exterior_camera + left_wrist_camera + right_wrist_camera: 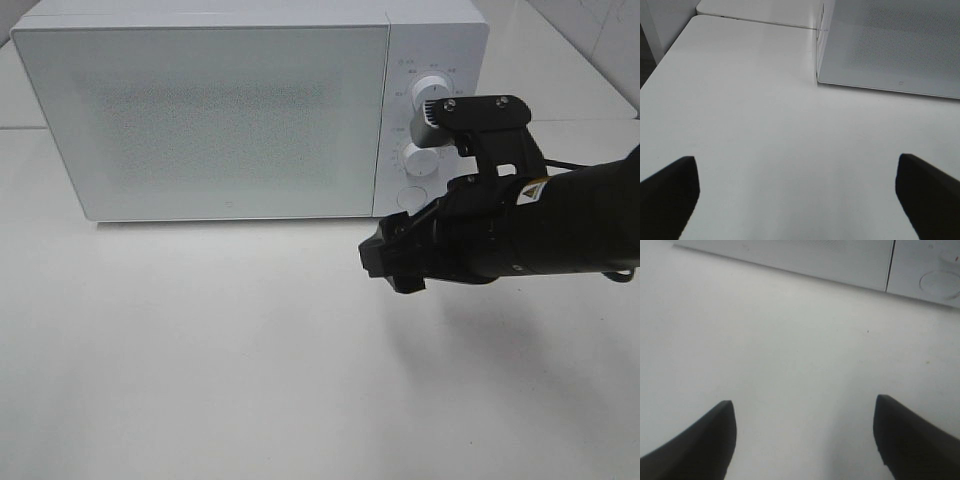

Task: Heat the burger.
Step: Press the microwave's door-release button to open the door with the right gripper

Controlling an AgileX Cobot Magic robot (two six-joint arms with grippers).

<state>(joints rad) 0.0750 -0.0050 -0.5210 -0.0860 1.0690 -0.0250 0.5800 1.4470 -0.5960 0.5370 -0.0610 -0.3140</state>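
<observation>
The right gripper [802, 407] hovers over the counter [200, 350] before the closed microwave [200, 110], fingers spread and empty. The left gripper [797, 167] likewise has its fingers released.

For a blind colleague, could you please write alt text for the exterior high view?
A white microwave with its door closed stands at the back of a white table. The black right gripper reaches in from the right, just in front of the control panel. No burger is in view.
</observation>
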